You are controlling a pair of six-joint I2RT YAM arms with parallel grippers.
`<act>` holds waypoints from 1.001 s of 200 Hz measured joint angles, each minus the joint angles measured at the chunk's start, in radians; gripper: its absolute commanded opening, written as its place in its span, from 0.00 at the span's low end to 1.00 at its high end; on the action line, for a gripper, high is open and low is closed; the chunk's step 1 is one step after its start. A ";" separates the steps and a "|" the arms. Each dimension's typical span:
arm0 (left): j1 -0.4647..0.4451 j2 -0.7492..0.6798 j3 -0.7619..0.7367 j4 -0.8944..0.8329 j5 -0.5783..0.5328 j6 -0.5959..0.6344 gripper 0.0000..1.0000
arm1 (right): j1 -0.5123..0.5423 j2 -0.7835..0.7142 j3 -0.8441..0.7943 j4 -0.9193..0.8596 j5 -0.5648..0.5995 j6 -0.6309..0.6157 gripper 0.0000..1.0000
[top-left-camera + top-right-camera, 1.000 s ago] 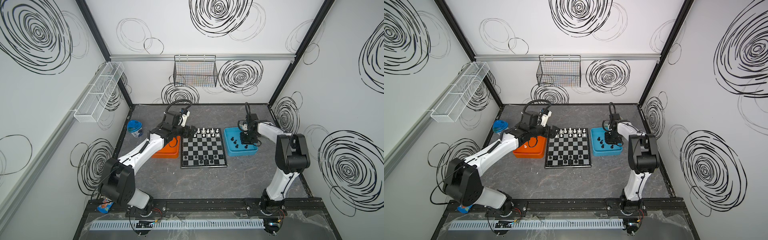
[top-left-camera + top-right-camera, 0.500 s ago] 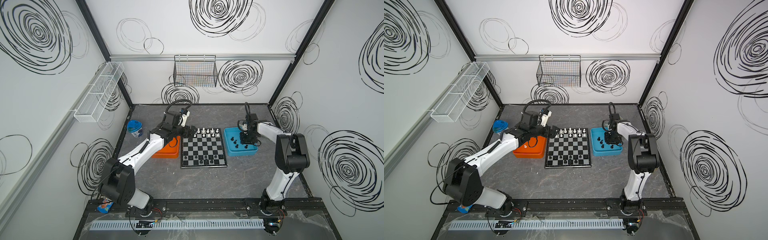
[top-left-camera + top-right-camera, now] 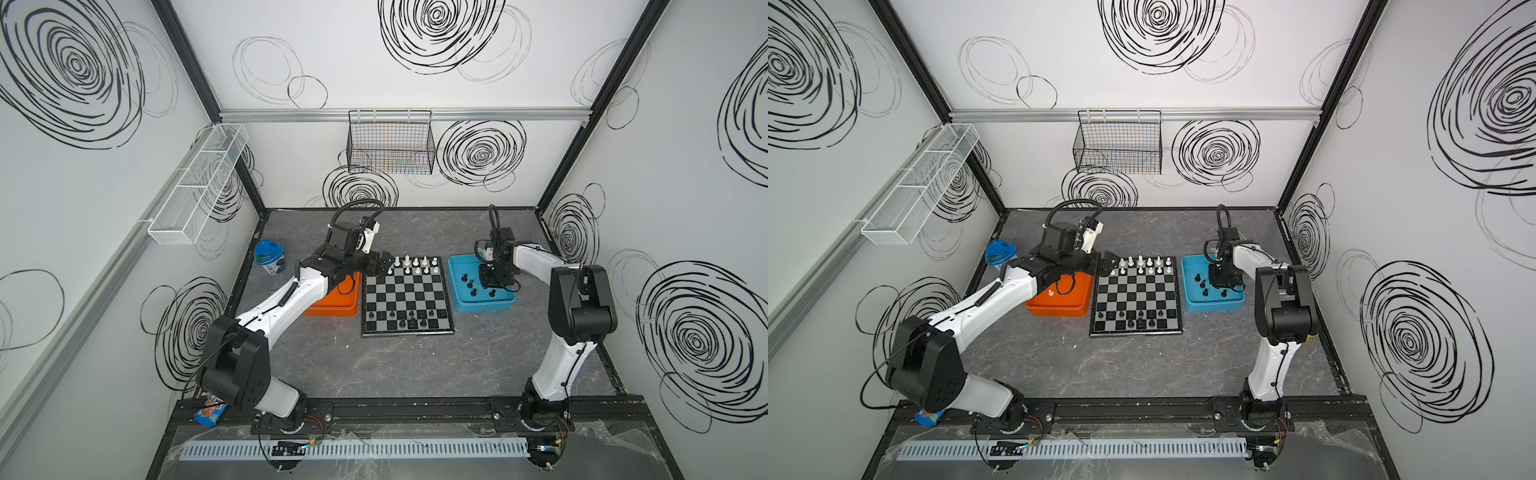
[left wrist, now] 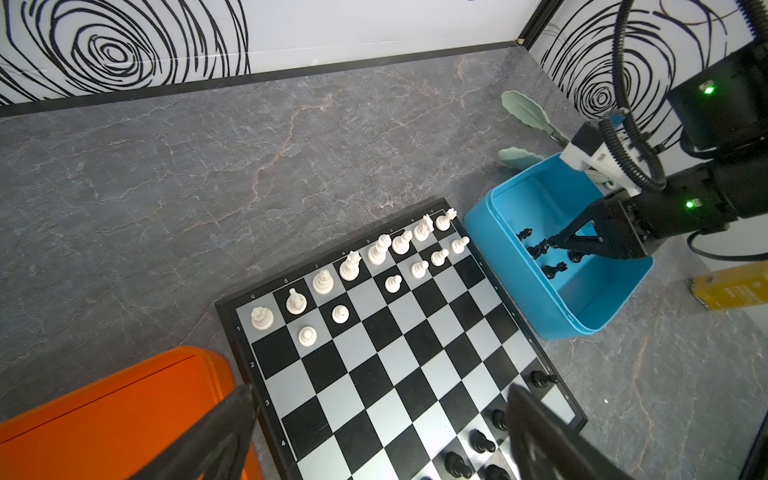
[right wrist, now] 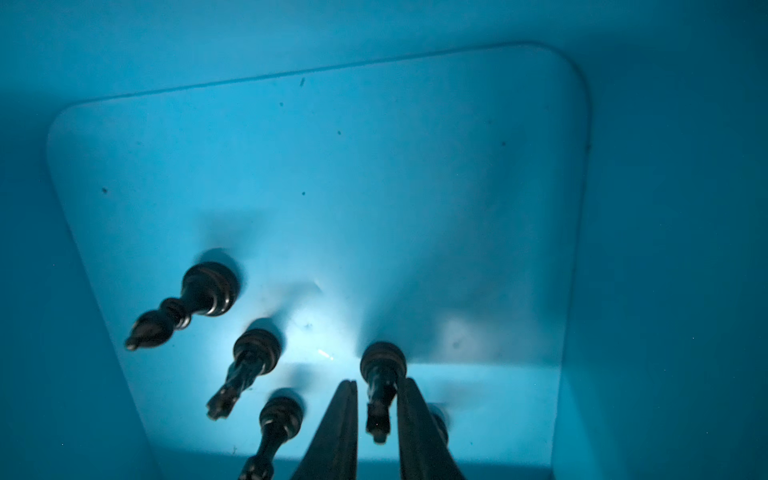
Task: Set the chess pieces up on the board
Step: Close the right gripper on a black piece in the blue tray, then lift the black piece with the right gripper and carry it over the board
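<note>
right pincer [image 5: 377, 384]: jaws narrowed about one upright black piece [image 5: 381, 363] on the floor of the blue tray [image 5: 623, 208]; firm contact cannot be confirmed. spare black pieces [image 5: 253, 353] stand beside it. left pincer [image 3: 379, 266]: jaws fully apart, empty, over the far left corner of the board [image 3: 405, 297]. board lies on the bench [image 3: 415, 365] between blue tray and orange tray [image 3: 332, 307]. white pieces [image 3: 415, 262] occupy its far rows.

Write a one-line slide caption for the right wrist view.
Right gripper, jaws flanking a black chess piece standing inside the blue tray.
</note>
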 measured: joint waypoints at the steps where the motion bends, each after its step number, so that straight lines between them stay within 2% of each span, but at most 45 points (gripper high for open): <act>1: 0.000 0.000 0.000 0.000 0.000 0.000 0.97 | 0.000 0.000 0.000 0.000 0.000 0.000 0.20; 61: 0.006 0.008 0.000 0.000 0.000 0.000 0.97 | 0.003 0.005 0.002 0.016 0.009 0.002 0.10; 112: 0.009 0.008 0.000 0.000 -0.003 0.000 0.97 | 0.027 -0.007 0.010 0.012 0.033 0.014 0.08; 164: 0.010 0.001 -0.006 -0.008 -0.005 -0.031 0.97 | 0.086 -0.163 0.051 -0.040 0.046 0.025 0.08; 200: 0.010 -0.093 -0.058 -0.023 -0.016 -0.072 0.97 | 0.207 -0.253 0.041 -0.056 0.030 0.052 0.07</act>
